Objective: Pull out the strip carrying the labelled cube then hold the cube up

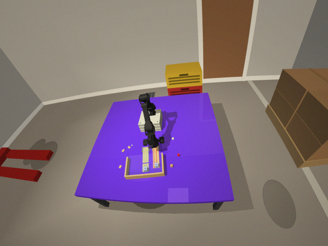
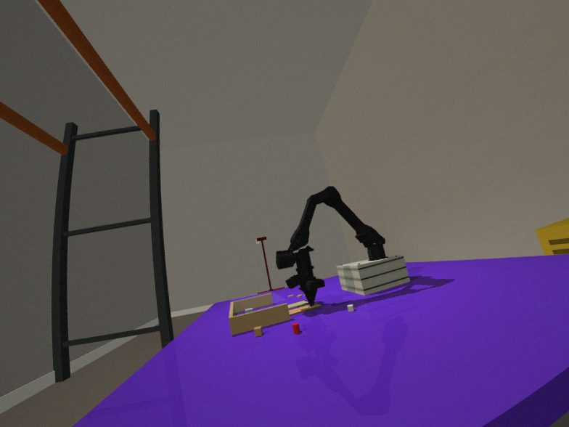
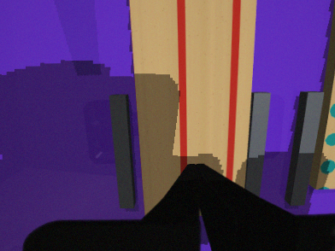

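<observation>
A red-lined wooden strip [image 1: 156, 154] [image 3: 209, 85] shows no gap and has a pale blue-grey cube [image 1: 156, 165] on its far end. A teal-dotted strip [image 1: 145, 155] [image 3: 327, 179] beside it has a gap; its shorter far piece [image 1: 143, 165] carries another such cube [image 1: 145, 168]. I cannot read a label on either cube. My gripper [image 2: 311, 304] [image 3: 195, 172] is shut and empty, its tips at or just above the near part of the red-lined strip; contact is unclear. The gripper hides part of that strip's near end.
A wooden three-sided wall [image 1: 144, 175] [image 2: 259, 320] surrounds the strips' far ends. Dark guide bars [image 3: 122, 149] [image 3: 258, 128] [image 3: 305, 149] flank the strips. A red cylinder [image 1: 178, 155] [image 2: 295, 328], a tan block [image 1: 171, 165] [image 2: 258, 330] and a white cube [image 1: 172, 138] [image 2: 350, 308] lie outside.
</observation>
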`<state>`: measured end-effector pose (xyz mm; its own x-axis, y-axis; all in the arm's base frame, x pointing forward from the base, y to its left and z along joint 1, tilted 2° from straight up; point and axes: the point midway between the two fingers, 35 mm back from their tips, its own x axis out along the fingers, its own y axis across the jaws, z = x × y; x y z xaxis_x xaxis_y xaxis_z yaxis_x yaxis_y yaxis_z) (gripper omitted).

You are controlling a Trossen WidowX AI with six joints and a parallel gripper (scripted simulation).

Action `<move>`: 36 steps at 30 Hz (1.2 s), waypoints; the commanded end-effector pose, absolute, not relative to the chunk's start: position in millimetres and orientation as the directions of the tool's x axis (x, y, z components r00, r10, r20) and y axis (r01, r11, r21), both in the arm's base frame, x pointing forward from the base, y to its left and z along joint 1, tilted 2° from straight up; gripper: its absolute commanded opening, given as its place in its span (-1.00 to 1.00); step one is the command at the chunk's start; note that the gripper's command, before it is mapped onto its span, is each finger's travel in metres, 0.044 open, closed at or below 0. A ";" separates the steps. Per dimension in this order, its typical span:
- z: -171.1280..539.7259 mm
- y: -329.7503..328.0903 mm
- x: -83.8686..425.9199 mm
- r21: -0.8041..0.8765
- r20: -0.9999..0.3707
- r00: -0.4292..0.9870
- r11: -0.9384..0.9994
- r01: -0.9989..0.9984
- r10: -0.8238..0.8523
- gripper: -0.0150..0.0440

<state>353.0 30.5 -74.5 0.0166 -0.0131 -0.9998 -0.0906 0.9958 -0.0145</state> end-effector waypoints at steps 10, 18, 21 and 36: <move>-79.7 29.0 325.6 -0.011 -1.000 -0.006 0.996 -0.089 -0.011 -0.49; -80.2 28.1 313.9 -0.010 -1.000 -0.007 0.996 -0.089 -0.011 -0.49; -80.3 27.8 309.7 -0.010 -1.000 -0.008 0.996 -0.089 -0.011 -0.49; -80.6 26.1 287.1 -0.010 -1.000 -0.010 0.996 -0.089 -0.011 -0.49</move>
